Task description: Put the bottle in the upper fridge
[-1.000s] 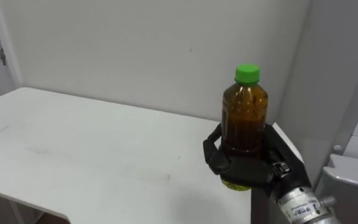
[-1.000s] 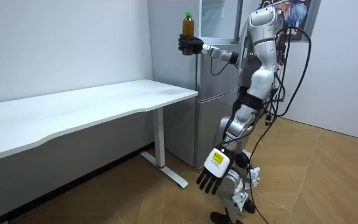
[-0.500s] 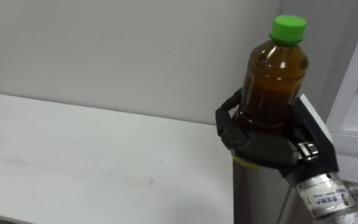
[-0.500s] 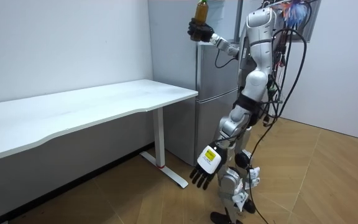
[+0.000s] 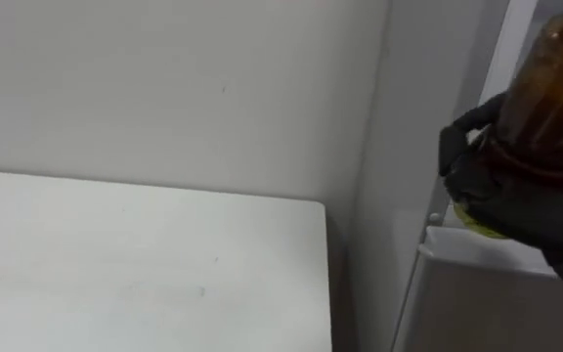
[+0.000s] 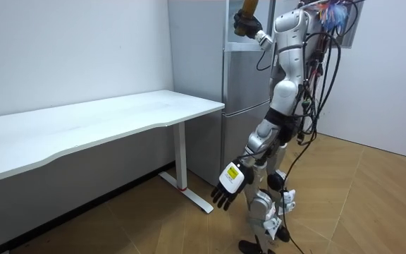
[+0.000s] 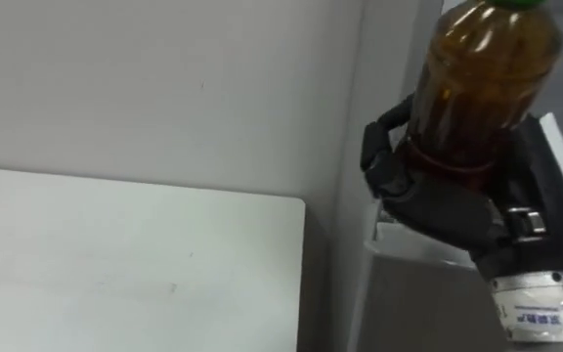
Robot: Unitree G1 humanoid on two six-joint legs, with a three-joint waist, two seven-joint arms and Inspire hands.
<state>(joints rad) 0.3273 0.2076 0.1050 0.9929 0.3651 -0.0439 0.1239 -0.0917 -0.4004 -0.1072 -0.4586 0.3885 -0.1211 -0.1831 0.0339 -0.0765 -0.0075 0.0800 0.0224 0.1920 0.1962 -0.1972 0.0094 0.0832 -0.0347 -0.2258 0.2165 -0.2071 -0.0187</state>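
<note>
"Room view first: what is the largest item by the raised hand?"

"The grey fridge (image 6: 245, 77). The right hand (image 7: 448, 210) is up at its upper section, close to its front edge. Contact with the fridge cannot be made out. The robot stands near it."

"Next in size?"

"The white table (image 5: 115, 264), below that hand and off to its left, well apart from it. Its near part is cut off at the frame edge."

"And the bottle?"

"The bottle (image 7: 482, 68) is tilted in the right hand, whose dark fingers are clasped round its lower body. Clear plastic, amber-brown liquid nearly to the shoulder. The green cap is cropped at the top edge, leaving a sliver. The base is hidden inside the hand. A yellowish strip shows below the fingers in the left eye view; what it is cannot be determined."

"The other hand?"

"The left hand (image 6: 225, 189) hangs far below the right, near the knee, fingers spread and holding nothing."
</note>
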